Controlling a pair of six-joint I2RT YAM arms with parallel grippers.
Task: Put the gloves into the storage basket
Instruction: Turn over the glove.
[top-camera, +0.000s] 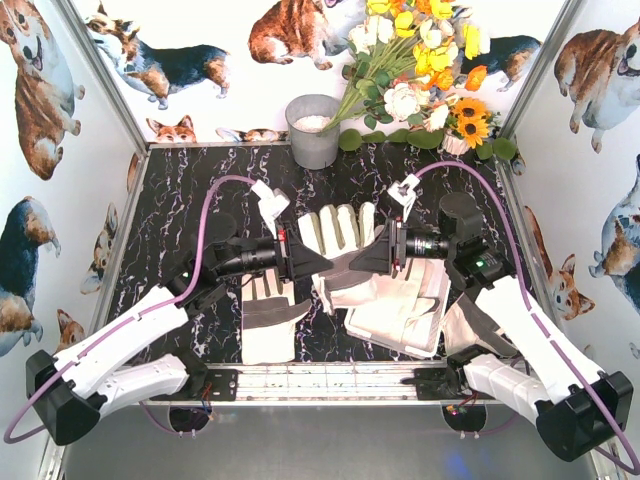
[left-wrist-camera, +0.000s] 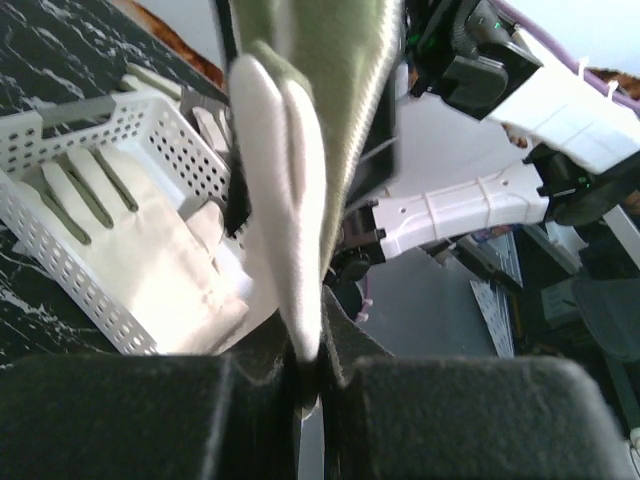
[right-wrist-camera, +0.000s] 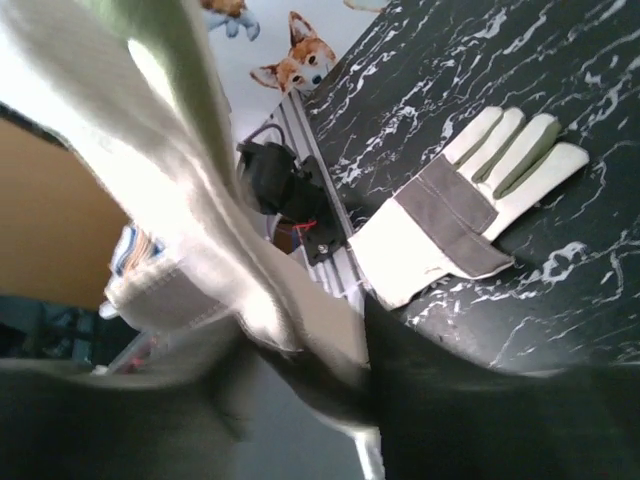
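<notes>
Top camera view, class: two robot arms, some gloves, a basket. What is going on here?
Both arms meet over the middle of the table. The left end effector and the right end effector are each shut on what looks like the same cream glove, held up between them. A second glove lies in the white storage basket. A third glove, grey patches up, lies on the table, not yet packed.

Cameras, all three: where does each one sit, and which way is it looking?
Top external: above and behind the bases, looking down on the table, with the left arm and right arm in view.
Left wrist: looks along the left end effector toward the basket and right arm.
Right wrist: looks along the right end effector toward the loose glove.
Shared: the held glove shows in all three.
</notes>
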